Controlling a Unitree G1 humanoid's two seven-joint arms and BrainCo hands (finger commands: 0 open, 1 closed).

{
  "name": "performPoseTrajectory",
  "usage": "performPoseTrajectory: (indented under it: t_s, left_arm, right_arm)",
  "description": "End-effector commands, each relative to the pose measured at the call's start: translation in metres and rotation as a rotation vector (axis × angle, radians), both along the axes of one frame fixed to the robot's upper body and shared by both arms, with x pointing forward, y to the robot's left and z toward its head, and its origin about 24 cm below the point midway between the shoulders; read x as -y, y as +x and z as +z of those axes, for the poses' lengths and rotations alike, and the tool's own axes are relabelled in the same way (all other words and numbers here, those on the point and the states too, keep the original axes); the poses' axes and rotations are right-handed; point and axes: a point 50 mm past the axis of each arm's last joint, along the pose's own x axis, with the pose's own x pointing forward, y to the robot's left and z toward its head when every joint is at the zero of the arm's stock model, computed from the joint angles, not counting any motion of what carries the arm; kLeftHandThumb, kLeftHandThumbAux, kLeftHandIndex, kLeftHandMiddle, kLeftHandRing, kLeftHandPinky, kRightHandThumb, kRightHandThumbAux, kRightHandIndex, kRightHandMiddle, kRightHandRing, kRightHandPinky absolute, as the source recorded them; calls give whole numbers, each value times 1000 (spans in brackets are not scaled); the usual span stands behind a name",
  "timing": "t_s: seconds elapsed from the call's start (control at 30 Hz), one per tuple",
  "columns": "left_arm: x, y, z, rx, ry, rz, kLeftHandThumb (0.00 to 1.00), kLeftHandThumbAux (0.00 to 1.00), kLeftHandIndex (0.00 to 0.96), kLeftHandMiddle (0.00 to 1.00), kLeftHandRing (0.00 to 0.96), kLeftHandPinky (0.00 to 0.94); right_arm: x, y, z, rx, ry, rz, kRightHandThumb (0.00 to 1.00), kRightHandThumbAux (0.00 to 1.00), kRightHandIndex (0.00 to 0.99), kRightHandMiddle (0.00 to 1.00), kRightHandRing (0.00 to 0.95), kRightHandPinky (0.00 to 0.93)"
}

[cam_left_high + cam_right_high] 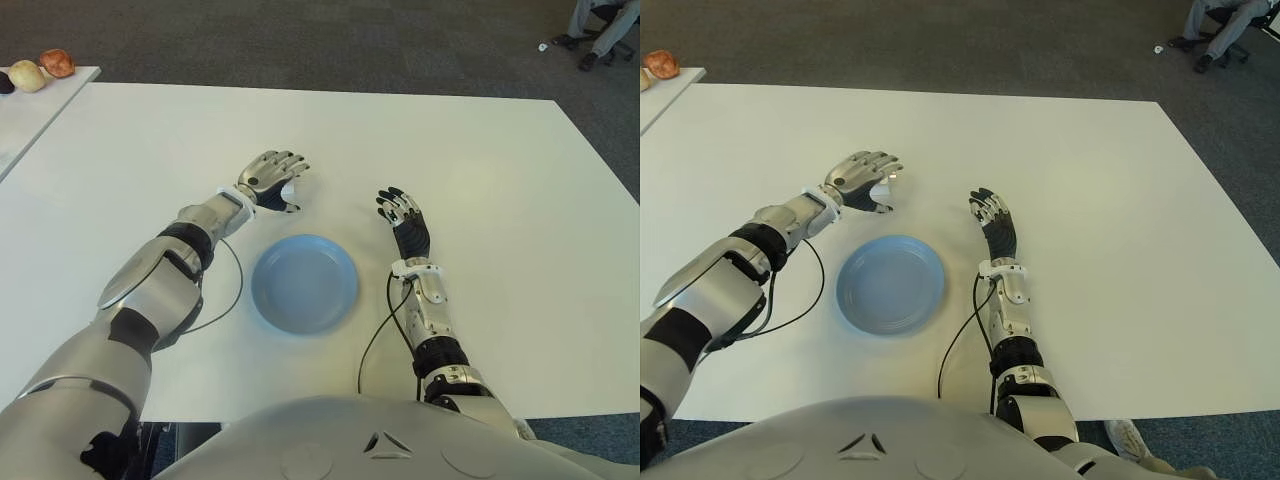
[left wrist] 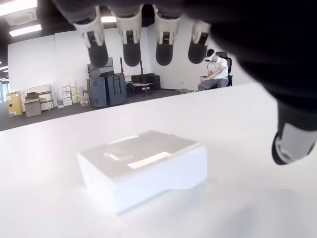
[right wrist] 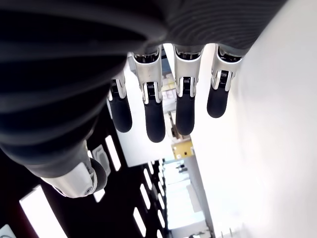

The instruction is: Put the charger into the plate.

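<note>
Left robot hand [image 1: 272,178] arches over what may be the white charger [image 1: 290,192]; blue plate [image 1: 305,284] just beside.

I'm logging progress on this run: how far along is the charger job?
Nothing is done yet: the round blue plate is empty. In hand: the left hand hovers, fingers open, over the small white box-shaped charger, which lies on the white table. Left: grasp, carry, place. The right hand shows open right of the plate.
</note>
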Motion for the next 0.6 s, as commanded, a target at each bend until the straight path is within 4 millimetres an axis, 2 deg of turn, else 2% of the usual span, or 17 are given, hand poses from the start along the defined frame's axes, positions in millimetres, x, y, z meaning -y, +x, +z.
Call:
performPoseTrajectory:
  t_s: [0.03,0.2,0.6]
  left_arm:
    - [0,-5,-8,-12,43,-30,38,466,0,0,0,0]
    - [3,-9,-15,-29,89,-58,5,465,0,0,0,0]
    - [1,-14,-25,-88,134,-47,0,495,0,0,0,1]
  right_arm:
    - [-23,-32,-32,-177,128,-7,129,667,222,279,229,199]
    - [-24,-36,-30,-170,133,-10,133,660,217,267,222,196]
    - [-21,-46,-26,-160,120,-18,135,652,213,268,221,195]
